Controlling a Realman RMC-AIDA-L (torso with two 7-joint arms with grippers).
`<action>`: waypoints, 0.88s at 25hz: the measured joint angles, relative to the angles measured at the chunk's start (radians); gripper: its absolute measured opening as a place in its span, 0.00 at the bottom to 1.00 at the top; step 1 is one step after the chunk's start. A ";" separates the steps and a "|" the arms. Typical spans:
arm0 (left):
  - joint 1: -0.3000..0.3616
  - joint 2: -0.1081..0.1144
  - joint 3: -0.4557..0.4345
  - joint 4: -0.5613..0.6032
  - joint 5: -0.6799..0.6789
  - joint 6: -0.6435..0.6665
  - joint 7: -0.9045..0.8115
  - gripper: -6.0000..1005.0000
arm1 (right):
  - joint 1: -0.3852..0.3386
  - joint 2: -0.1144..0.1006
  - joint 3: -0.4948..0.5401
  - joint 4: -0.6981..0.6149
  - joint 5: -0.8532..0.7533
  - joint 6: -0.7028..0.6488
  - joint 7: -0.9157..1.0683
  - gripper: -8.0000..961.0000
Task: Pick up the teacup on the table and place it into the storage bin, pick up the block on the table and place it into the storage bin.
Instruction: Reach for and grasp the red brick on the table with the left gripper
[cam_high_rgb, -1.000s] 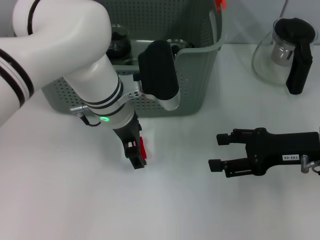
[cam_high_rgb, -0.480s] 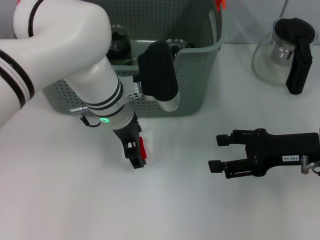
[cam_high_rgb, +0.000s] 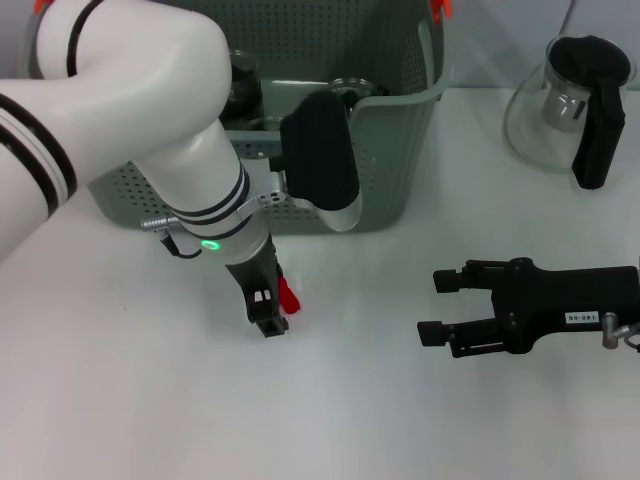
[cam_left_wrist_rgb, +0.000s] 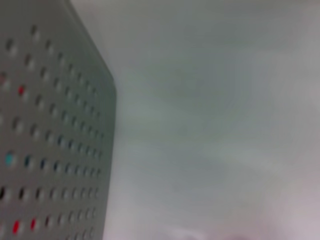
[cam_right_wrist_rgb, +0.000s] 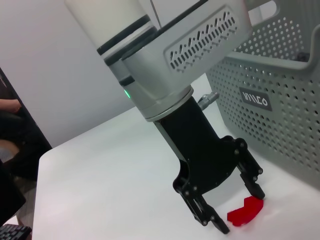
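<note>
While the right hand (cam_high_rgb: 432, 304) is parked above the white counter (cam_high_rgb: 120, 400) nearest the robot, its fingers standing apart and gripping nothing, the left hand (cam_high_rgb: 272, 312) is working a little farther out, pointing down at the counter just in front of the storage bin (cam_high_rgb: 390, 150). In the right wrist view, the left hand's fingers (cam_right_wrist_rgb: 210, 220) are spread open, and the red block (cam_right_wrist_rgb: 245, 210) is lying flat on the counter between them, apparently not yet pinched. The block is looking small, rigid and light, probably hard plastic with an angular outline, so it is likely to skid or tip if one finger arrives first; closing evenly across its narrow width, low near the counter, seems the safest hold. Just behind it, the bin's perforated wall is rising, and round glass pieces are showing inside near the rim, though I cannot tell whether one is the teacup. Farthest back on the right, a glass teapot (cam_high_rgb: 570, 100) is standing well apart.
</note>
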 joint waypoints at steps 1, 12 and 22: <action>0.000 0.000 0.004 0.000 0.000 -0.001 0.000 0.73 | 0.000 0.000 0.000 0.000 0.000 0.000 0.000 0.95; -0.009 0.001 0.009 0.006 -0.001 0.008 -0.001 0.70 | -0.006 -0.002 0.005 0.000 0.000 -0.002 0.000 0.95; -0.026 0.002 0.003 0.010 -0.009 0.053 -0.014 0.70 | -0.006 -0.003 0.005 0.000 0.000 -0.001 -0.001 0.95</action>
